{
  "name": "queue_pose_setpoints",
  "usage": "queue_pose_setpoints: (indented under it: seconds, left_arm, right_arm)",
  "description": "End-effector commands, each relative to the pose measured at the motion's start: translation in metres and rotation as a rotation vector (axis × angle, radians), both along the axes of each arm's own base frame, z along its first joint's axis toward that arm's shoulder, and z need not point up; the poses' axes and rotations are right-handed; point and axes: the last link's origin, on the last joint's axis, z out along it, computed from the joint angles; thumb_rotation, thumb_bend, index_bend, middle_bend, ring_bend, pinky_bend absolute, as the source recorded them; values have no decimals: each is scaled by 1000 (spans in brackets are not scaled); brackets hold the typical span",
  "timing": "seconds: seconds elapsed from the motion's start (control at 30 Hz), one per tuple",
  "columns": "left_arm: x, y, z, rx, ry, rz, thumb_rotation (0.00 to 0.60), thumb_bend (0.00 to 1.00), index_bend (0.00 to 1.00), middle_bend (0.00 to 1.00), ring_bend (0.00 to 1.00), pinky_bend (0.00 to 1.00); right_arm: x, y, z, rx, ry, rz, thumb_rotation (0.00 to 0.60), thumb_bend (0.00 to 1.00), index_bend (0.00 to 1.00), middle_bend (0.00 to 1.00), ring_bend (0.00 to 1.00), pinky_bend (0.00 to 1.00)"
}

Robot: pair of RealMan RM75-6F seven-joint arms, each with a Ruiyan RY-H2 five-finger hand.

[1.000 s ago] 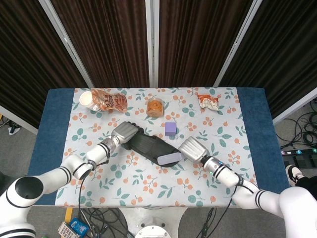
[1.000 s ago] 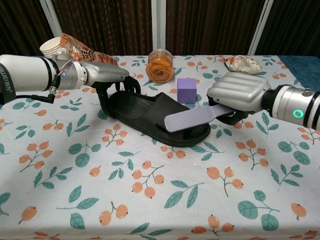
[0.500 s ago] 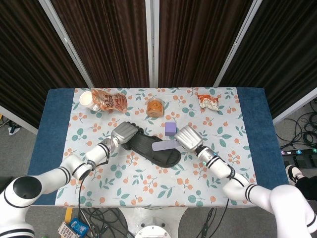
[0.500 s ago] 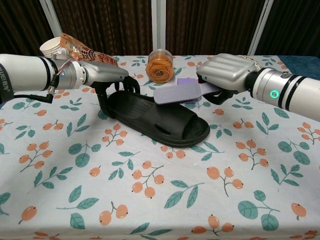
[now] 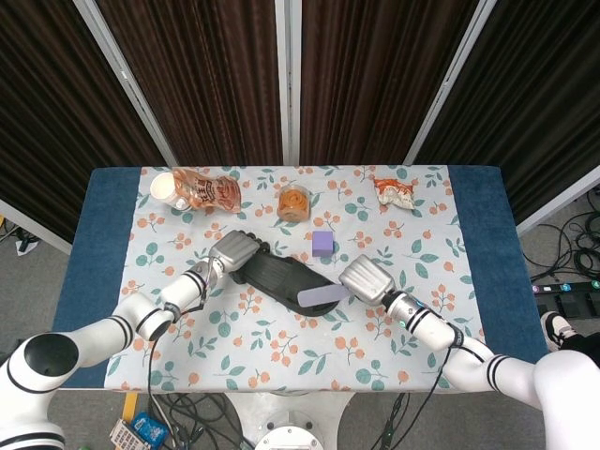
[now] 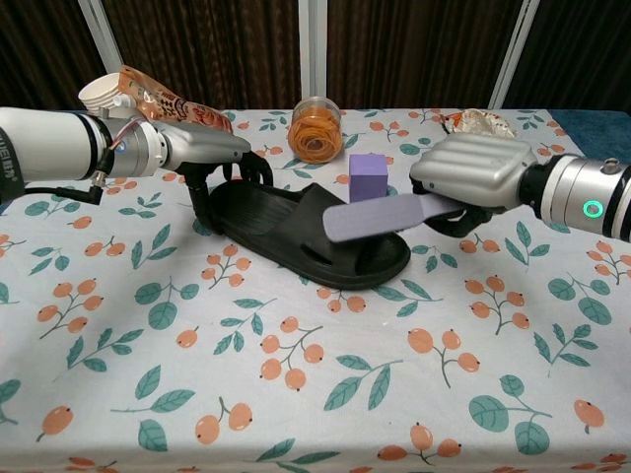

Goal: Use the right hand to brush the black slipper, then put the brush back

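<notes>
the black slipper [image 6: 296,232] lies near the middle of the floral tablecloth [image 6: 325,394], its long axis running on a diagonal from far left to near right, heel end far left and toe end near right. the right hand [image 6: 473,182] comes in from the right with its fingers curled around the handle of the lilac brush [image 6: 380,217], so the brush head reaches leftward out of the hand and hangs over the toe half of the slipper; from the chest view i cannot tell whether the head touches the strap or hovers just above it. the brush lies at a slant to the slipper's length, so a stroke along the slipper would, i judge, have to travel up-left toward the heel or back down-right off the toe. the left hand [image 5: 234,250] sits at the far-left heel end with its fingers hooked down over the slipper's rim, pinning it. the right hand is the nearer one to the toe, the left to the heel. just beyond the slipper, close to the brush, stands a purple cube [image 6: 367,176], and further back a clear jar of orange snacks [image 6: 315,129].
</notes>
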Motion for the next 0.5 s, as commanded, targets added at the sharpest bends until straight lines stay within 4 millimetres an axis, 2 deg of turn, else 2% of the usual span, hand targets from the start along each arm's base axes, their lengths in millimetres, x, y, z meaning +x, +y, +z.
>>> queue_pose_setpoints:
  seconds: [0.03, 0.17, 0.27, 0.37, 0.5]
  left_arm:
    - [1, 0, 1, 1, -2, 0, 600, 247, 408, 416, 251, 287]
    - [2, 0, 1, 1, -3, -2, 600, 247, 407, 417, 251, 288]
    - [2, 0, 1, 1, -1, -2, 600, 247, 407, 416, 251, 288]
    - [1, 0, 1, 3, 0, 2, 600, 247, 407, 416, 251, 288]
    - [-2, 1, 2, 6, 3, 6, 600, 246, 407, 416, 251, 287]
  right_arm:
    - [12, -16, 5, -61, -68, -23, 600, 491, 1000, 1000, 1000, 1000]
    - [22, -33, -15, -77, -17, -50, 600, 487, 1000, 1000, 1000, 1000]
    - [23, -34, -28, -61, 32, -50, 600, 481, 1000, 1000, 1000, 1000]
    - [16, -21, -36, -9, 69, -33, 600, 477, 1000, 1000, 1000, 1000]
    - [1, 0, -29, 43, 98, -4, 600, 477, 1000, 1000, 1000, 1000]
